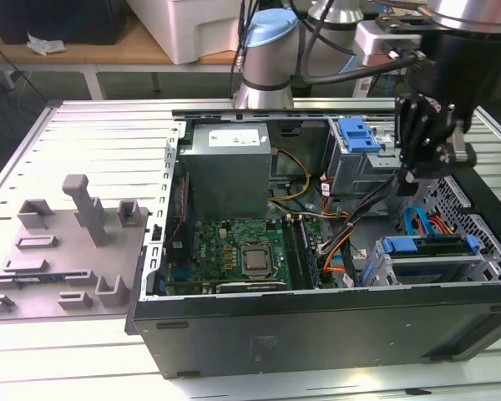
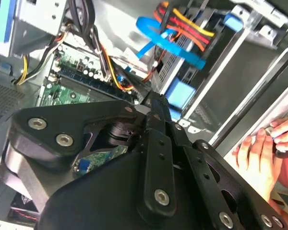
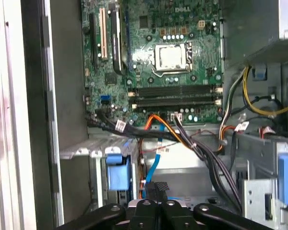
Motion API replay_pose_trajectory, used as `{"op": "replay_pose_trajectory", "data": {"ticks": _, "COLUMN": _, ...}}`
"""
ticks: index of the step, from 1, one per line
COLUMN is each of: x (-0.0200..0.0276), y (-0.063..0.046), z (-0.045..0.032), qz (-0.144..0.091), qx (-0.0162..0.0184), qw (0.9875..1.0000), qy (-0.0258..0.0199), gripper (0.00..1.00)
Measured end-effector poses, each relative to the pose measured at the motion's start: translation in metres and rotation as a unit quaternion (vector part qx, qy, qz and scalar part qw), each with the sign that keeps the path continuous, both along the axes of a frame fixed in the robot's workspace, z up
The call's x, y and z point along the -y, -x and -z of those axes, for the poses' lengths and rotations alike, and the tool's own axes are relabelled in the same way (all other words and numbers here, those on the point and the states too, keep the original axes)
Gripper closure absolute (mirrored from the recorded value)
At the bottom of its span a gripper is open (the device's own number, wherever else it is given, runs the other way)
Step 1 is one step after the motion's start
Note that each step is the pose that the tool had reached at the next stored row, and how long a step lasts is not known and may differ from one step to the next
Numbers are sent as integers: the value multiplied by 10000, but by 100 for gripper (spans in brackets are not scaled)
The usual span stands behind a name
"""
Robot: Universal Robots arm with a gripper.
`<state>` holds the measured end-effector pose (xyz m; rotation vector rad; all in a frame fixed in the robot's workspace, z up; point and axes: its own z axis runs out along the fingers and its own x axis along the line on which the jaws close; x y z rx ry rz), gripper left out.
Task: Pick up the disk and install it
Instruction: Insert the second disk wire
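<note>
The disk [image 1: 426,249], with its blue carrier frame, lies in the drive bay at the exterior view's lower right corner of the open computer case. Its blue frame end [image 3: 117,173] also shows in the first wrist view, beside blue and orange cables. My black gripper [image 1: 409,175] hangs above the case a little behind the disk, apart from it. The fingers [image 3: 156,188] meet tip to tip with nothing between them. In the second wrist view the gripper [image 2: 156,100] points at the bay's blue frame end [image 2: 182,91].
Inside the case are a grey power-supply box [image 1: 230,163], a green motherboard [image 1: 242,251], a drive cage with a blue latch [image 1: 356,138] and loose cables [image 1: 351,225]. A grey fixture plate [image 1: 67,242] lies to the exterior view's left. A person's hands are beyond the case edge.
</note>
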<state>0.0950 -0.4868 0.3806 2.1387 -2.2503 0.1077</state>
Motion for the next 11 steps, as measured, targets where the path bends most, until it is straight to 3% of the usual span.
{"op": "replay_pose_trajectory", "data": {"ticks": 4, "x": 0, "y": 122, "z": 0, "qz": 0, "qx": 31, "qw": 10000, "qy": 4, "gripper": 89}}
{"op": "replay_pose_trajectory", "data": {"ticks": 11, "x": 0, "y": 136, "z": 0, "qz": 0, "qx": 35, "qw": 10000, "qy": 4, "gripper": 89}}
